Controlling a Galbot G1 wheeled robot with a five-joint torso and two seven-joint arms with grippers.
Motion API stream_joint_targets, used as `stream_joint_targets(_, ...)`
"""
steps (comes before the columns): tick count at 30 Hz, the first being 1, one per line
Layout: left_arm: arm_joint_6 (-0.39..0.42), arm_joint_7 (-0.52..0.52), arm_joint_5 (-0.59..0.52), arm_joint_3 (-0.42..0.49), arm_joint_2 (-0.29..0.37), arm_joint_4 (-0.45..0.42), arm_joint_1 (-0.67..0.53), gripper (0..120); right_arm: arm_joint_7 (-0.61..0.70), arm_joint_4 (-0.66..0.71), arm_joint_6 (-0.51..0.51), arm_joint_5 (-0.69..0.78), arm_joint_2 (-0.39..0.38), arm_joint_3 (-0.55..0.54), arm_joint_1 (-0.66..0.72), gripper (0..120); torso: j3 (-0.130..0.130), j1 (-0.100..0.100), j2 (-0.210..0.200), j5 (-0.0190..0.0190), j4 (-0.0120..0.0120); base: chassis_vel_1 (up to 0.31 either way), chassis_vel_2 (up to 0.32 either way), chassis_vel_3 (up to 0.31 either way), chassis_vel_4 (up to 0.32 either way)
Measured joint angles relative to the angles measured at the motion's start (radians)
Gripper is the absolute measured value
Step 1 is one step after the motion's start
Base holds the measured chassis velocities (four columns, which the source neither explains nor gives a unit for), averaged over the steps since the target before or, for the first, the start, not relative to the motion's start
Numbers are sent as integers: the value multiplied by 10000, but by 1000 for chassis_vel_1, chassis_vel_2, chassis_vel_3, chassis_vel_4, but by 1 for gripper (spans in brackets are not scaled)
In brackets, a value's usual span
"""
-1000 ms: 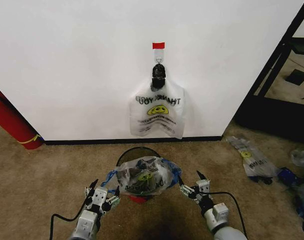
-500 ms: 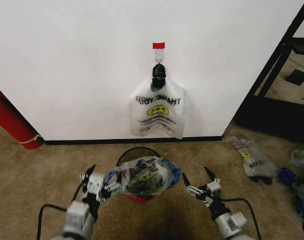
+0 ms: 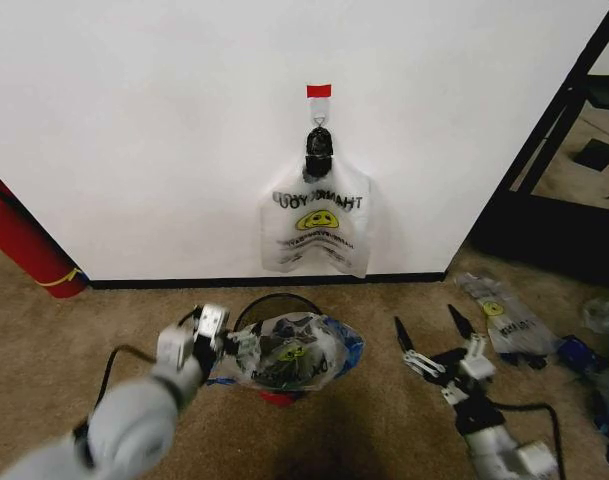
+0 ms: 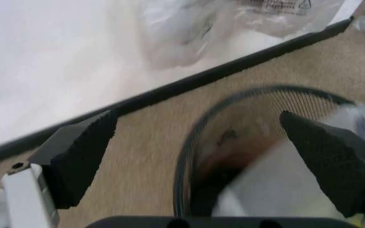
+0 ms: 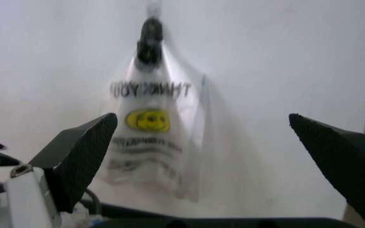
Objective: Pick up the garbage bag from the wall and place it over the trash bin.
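Garbage bag (image 3: 289,352) draped over the mouth of the trash bin (image 3: 274,302), on the carpet just before the black baseboard of the wall (image 3: 134,130); blue patch at its right side, small yellow smiley at centre. Left gripper (image 3: 206,338) beside the bag's left edge, fingers spread and empty, the nearer arm. Right gripper (image 3: 436,338) well apart to the bag's right, released, grasping nothing. Bag's long axis across the bin, left to right. Second bag (image 3: 316,228) on the dark hook (image 3: 317,150) under the red tape (image 3: 319,91); mirrored "THANK YOU" legible; smaller print unreadable.
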Motion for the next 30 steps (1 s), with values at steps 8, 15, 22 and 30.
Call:
stream_joint_targets(8, 819, 1189, -72, 1390, -481, 1774, -2118, 96, -352, 391, 507, 263, 809, 701, -999, 100, 0, 0, 0, 0, 5, 0, 0, 0, 0)
stream_joint_targets(15, 1563, 1782, 17, 2052, -494, 2614, -3019, 72, -105, 619, 150, 304, 786, 629, -775, 100, 0, 0, 0, 1, 7, 0, 0, 0, 0)
stream_joint_targets(22, 1695, 2151, -239, 2687, -400, 3080, -3609, 47, 340, 755, -400, 412, 607, 453, -506, 100, -1, 0, 0, 1, 7, 0, 0, 0, 0)
stream_joint_targets(30, 1685, 2462, -522, 3117, -340, 3285, -3883, 19, 527, 858, -601, 545, 547, 489, -498, 100, -1, -2, 0, 2, 7, 0, 0, 0, 0)
